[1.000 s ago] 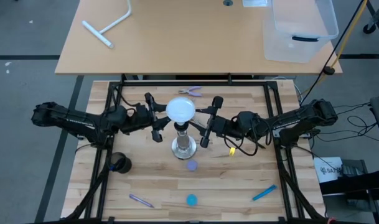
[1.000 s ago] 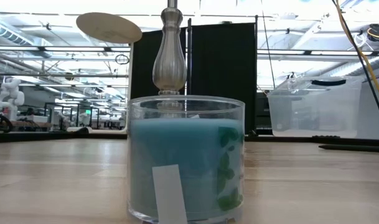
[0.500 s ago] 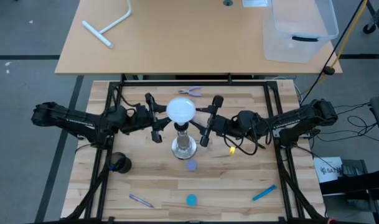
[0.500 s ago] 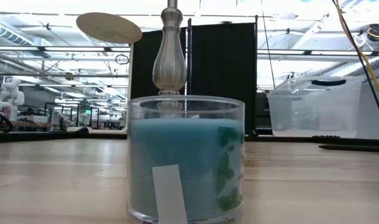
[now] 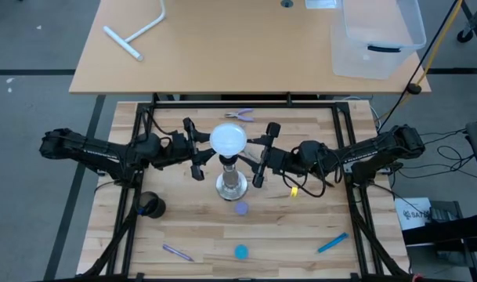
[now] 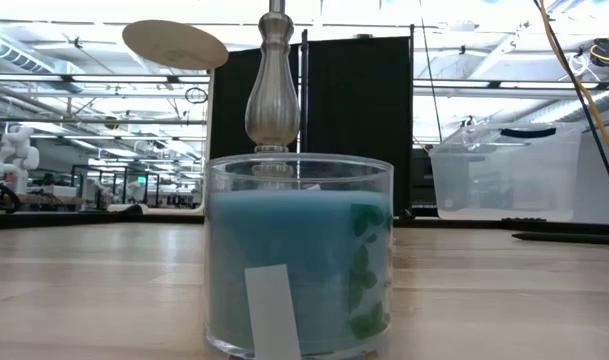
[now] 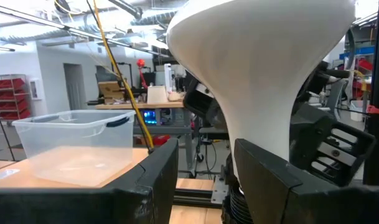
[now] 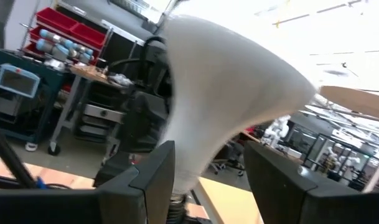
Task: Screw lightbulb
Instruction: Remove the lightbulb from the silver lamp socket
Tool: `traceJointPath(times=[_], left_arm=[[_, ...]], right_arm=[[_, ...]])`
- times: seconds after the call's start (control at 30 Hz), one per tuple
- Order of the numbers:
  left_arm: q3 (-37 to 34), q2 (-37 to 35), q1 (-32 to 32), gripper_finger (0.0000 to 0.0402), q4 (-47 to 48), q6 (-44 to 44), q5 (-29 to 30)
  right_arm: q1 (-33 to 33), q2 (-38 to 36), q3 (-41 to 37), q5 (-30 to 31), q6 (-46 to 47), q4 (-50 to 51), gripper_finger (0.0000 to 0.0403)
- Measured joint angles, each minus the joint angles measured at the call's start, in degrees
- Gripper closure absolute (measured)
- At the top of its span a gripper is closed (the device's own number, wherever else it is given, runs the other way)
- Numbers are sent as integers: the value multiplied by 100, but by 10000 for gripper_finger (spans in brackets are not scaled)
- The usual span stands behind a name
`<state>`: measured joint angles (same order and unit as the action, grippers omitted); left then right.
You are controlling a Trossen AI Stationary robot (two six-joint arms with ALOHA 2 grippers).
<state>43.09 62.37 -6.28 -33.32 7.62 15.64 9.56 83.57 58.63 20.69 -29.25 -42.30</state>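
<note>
Nothing has moved since the earlier frames. Nearest the low camera stands a blue candle jar (image 6: 299,255) on the tabletop (image 5: 301,227). Behind it, the lightbulb (image 5: 227,139) sits atop the silvery socket stand (image 5: 231,183). Left claw (image 5: 193,149) and right claw (image 5: 264,153) flank its neck, fingers spread, neither visibly gripping.

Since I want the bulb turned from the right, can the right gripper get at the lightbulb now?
Probably yes: the right gripper sits open beside the lightbulb, fingers flanking its neck, nothing between.
</note>
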Motion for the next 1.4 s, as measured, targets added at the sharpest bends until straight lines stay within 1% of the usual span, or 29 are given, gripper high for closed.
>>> traceJointPath(times=[0.33,0.6,0.77,0.87,1.0,1.4], left_arm=[[-2,0,-65,239,-11,-2,11],[-2,-2,-175,239,-11,-2,33],[-2,-2,-221,239,-1,-7,-57],[-2,2,-299,239,-15,0,-65],[-2,2,-375,239,-17,4,-61],[-2,2,-468,239,4,65,-12]], right_arm=[[-162,0,0,-26,15,-36,218],[-173,0,0,-13,-16,-66,218],[-215,-2,0,52,-32,-109,218],[-277,0,0,-19,-9,-121,218],[-362,0,2,-290,148,-129,218],[-402,0,2,-277,109,-110,218]])
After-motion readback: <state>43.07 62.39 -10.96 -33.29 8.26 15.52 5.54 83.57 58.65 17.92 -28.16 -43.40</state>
